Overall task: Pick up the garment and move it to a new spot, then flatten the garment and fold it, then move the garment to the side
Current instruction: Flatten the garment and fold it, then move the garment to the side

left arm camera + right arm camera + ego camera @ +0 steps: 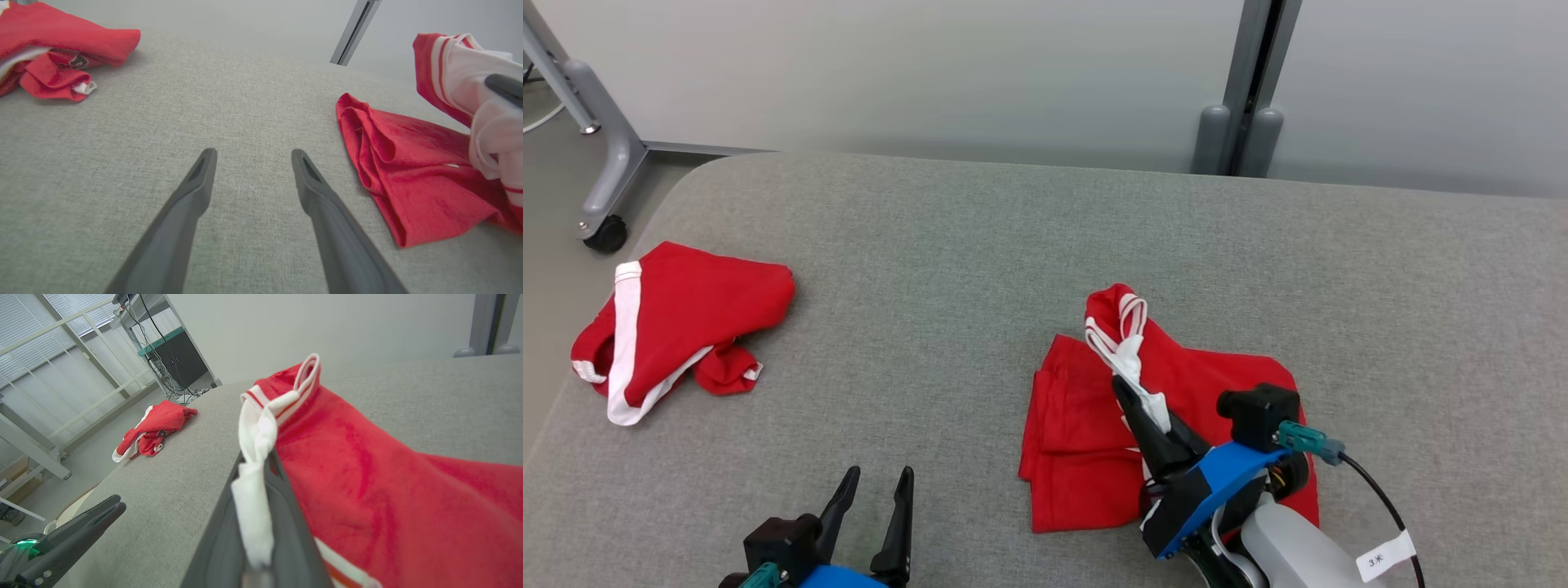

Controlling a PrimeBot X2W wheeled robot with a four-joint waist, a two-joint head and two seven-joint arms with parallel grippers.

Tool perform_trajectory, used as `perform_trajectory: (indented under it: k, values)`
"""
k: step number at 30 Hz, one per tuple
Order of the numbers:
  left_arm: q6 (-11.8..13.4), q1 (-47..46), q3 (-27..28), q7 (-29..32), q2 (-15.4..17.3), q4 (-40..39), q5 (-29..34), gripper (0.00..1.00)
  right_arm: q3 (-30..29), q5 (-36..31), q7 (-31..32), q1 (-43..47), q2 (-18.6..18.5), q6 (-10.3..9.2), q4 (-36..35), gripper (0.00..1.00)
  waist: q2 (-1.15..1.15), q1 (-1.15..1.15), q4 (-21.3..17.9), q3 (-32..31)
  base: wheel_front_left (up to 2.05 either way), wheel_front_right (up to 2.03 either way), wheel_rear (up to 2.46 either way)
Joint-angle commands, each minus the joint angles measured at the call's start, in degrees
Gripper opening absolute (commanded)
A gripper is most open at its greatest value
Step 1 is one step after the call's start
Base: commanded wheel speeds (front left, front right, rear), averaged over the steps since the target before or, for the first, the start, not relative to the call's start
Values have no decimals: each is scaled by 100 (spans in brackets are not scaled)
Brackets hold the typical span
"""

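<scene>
The right gripper (1125,398) is closed on the white trim (1131,359) of the red garment (1078,425), which lies right of centre on the grey table (980,245), while the left gripper (880,474) stands wide open.

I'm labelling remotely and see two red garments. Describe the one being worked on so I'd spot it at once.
Start at the grey table. On its right half, near the robot, lies a partly folded red garment. Unlike the crumpled red garment at the far left, its white striped trim is pinched and held up by the right pincer.
</scene>
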Motion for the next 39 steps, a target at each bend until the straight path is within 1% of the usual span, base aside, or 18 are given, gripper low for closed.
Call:
perform_trajectory:
  k: [1,2,3,6,10,15,19,23,28,33,39]
  values:
    - [10,13,16,-26,14,11,-28,100,65,99,-27,-89,-17,1,12,18,0,0,26,11,0,0,0]
    - [10,18,17,-26,15,21,-32,100,132,190,-28,-127,-17,1,28,49,0,0,40,7,0,0,0]
    - [10,20,23,-26,19,24,-34,100,172,258,-28,-173,-21,1,26,100,0,0,48,4,0,0,0]
    - [10,21,93,-26,32,35,-43,100,117,320,-27,-259,-22,1,7,100,0,0,12,0,0,0,0]
    - [10,14,245,-26,6,6,9,100,-278,39,-23,-144,-20,1,73,100,0,0,-147,-40,0,0,0]
    - [10,21,423,-26,-13,-110,113,100,-1184,-728,-24,156,-20,1,177,100,0,0,-436,-86,0,0,0]
    - [10,51,527,-26,17,-210,234,100,-1899,-1398,-23,476,-12,1,69,100,0,0,-663,-109,0,0,0]
    - [10,116,618,-26,41,-309,390,100,-2353,-1853,-23,821,-11,1,-68,100,0,0,-827,-154,0,0,0]
    - [10,257,715,-26,-45,-352,587,100,-2633,-2103,-23,1201,-13,1,-204,100,0,0,-942,-289,0,0,0]
    - [10,471,849,-26,-168,-359,727,100,-2839,-2088,-23,1531,-17,1,-245,100,0,0,-978,-454,0,0,0]
    - [10,594,883,-26,-243,-371,852,100,-2850,-2110,-23,1646,-14,1,-220,100,0,0,-989,-506,0,0,0]
